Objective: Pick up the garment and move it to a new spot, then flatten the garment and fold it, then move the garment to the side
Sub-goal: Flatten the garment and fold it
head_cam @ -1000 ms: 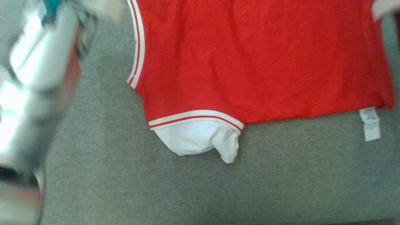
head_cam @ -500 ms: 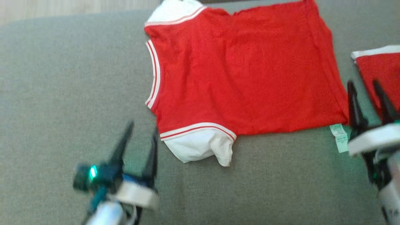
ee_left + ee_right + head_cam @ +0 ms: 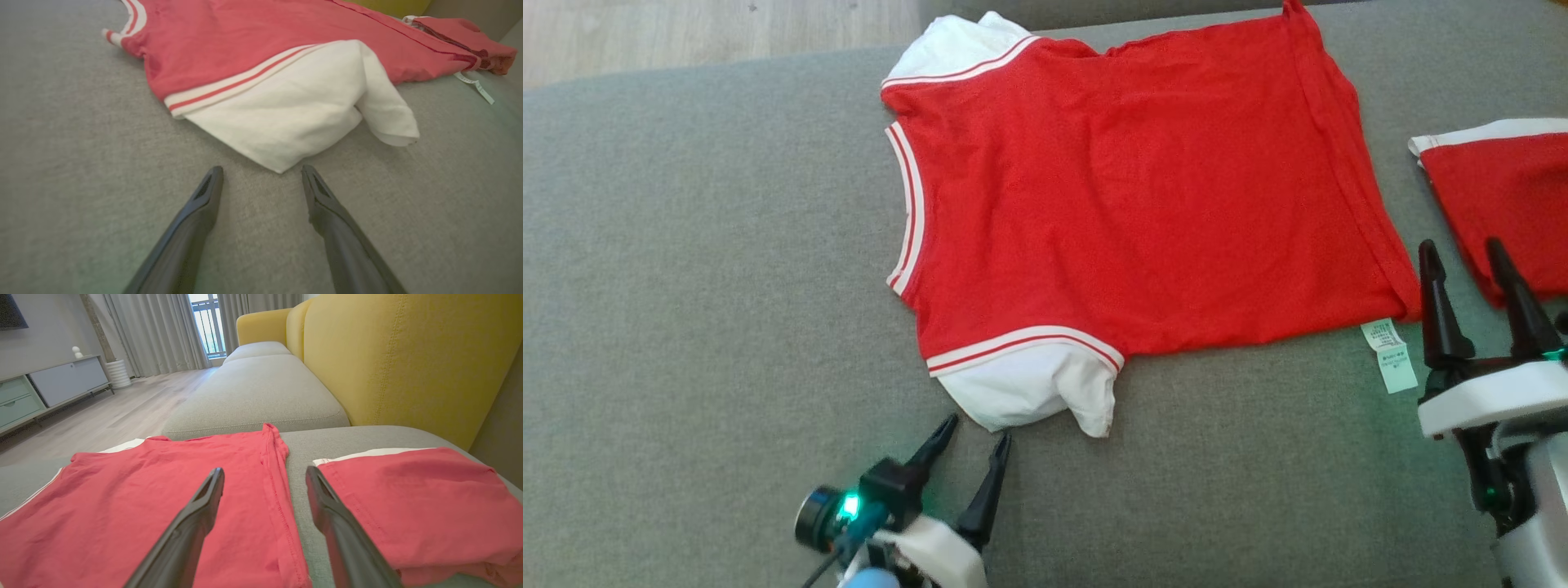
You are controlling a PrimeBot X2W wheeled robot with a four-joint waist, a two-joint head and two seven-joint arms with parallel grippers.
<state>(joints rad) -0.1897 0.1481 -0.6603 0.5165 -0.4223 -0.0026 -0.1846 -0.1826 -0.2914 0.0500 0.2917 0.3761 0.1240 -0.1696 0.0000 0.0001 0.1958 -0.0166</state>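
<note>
**Operator:** In the head view there's a grey sofa cushion under me, with a strip of wood floor past its far edge. The red T-shirt lies spread across the middle of the cushion, neck towards my left and hem towards my right. My left gripper sits just short of the near white sleeve, fingers wide apart with nothing in them. My right gripper stands wide and empty at the hem corner, beside the care label.

**Supervisor:** And the other red piece?

**Operator:** That's a second red garment off to my right, apart from the shirt. It looks folded to me, so I count it outside this job.

**Supervisor:** Left wrist view?

**Operator:** The sleeve is doubled over on itself, with one corner flopped loose. Its tip lies just ahead of the gap between my fingers and isn't touching them.

**Supervisor:** Right wrist?

**Operator:** There's a yellow sofa back on the right and curtains far off. My fingers straddle the shirt's hem edge. I cannot tell whether they touch cloth.

**Supervisor:** So where are we?

**Operator:** I judge the shirt placed and mostly flat. The near sleeve needs smoothing, no fold is made yet, and the move to the side is left to do.
</note>
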